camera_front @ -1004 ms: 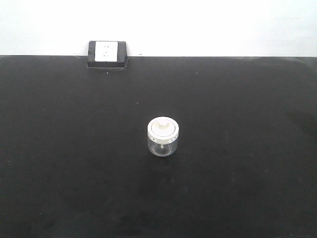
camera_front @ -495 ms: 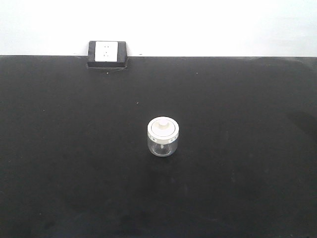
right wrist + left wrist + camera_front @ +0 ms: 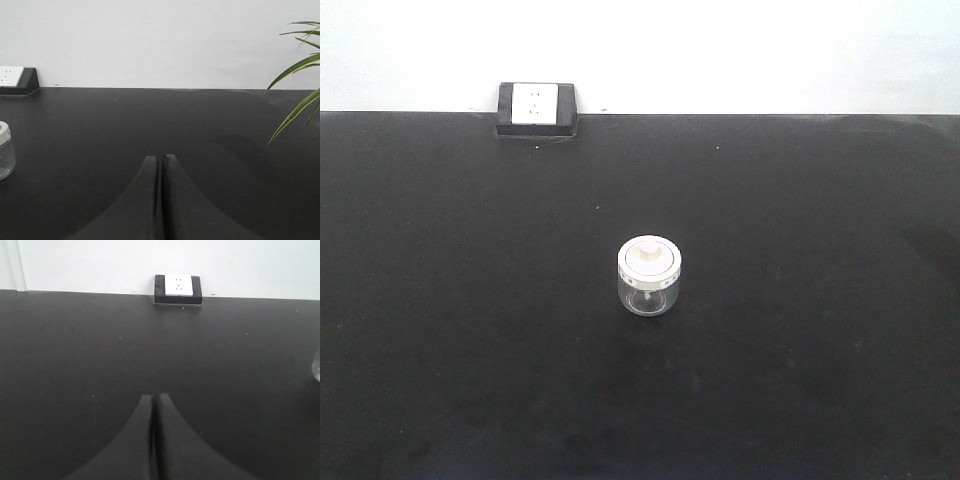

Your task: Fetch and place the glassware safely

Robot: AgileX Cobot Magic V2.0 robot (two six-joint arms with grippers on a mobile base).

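- No readable text, brand or number in any view.
- Jar lid [image 3: 648, 258]: small dark rim marks, too small to read.
- Socket plate [image 3: 178, 285]: slots only, no lettering.

The black table [image 3: 470, 330] carries a small lidded glass jar [image 3: 649, 275] standing upright. Well behind the jar and to its left, a socket block [image 3: 536, 109] sits at the table's far edge.

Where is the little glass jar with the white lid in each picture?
Front view: the glass jar stands upright near the middle of the black table.
Left wrist view: only a clear sliver shows at the right edge.
Right wrist view: it is cut off at the left edge.
Shared landmark: the white wall socket by the table's back edge.
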